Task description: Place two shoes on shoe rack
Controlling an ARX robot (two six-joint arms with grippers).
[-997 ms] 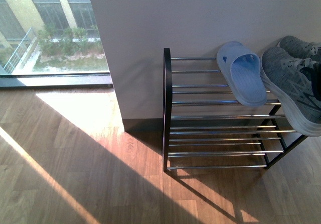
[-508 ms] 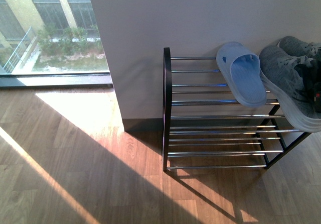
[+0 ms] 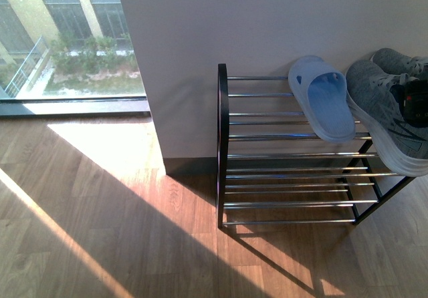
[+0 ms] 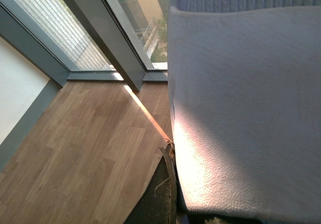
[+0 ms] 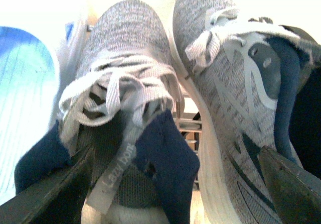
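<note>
- The shoe rack (image 3: 224, 144) stands against the wall. On its top tier lie 1 pale blue slide (image 3: 324, 104) and, just beside it, 2 grey sneakers (image 5: 125, 48).
- The right gripper (image 5: 175, 156) hangs over the near sneaker (image 3: 378, 111). Its jaws are wide apart, 1 finger on each side of the navy collar, and it grips nothing.
- Risk: that sneaker's heel appears to overhang the front bar. A finger catching a lace or the collar on the way out could drag it off.
- Risk: a sideways pull could shove the sneaker into the slide beside it.
- The left gripper (image 4: 168, 199) shows only 1 dark finger, against a second slide (image 4: 241, 108) above the floor (image 4: 85, 153). It looks carried, with the jaws all but shut.
- Risk: a loose hold could drop it short of the rack.
</note>
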